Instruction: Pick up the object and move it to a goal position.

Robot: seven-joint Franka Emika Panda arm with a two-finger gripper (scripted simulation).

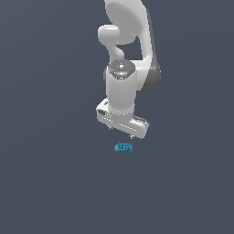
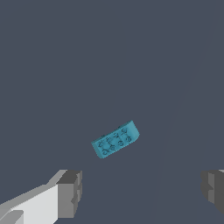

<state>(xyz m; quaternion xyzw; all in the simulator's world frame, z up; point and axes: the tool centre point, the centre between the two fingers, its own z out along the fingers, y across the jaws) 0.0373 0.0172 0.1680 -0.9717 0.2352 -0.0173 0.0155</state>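
Flat slate-grey ground fills both views, with no edge, wall or marker to show where the goal lies. On it rests the block (image 1: 123, 147), a small teal piece with rounded ends and rows of dark studs on top; in the exterior view it sits just below and a little nearer than the gripper (image 1: 120, 132), apart from it. The gripper hangs over the block with its jaws spread wide: in the wrist view the two dark fingertips (image 2: 70, 194) stand far apart, and the block (image 2: 115, 139) lies ahead of them, turned at a slant to the line between them.

It looks stiff and light, like moulded plastic, unlikely to give or break under a pinch, though smooth sides could slip. The best hold is probably across its narrow width, on the two long flat sides, with the wrist turned to match the slant first.
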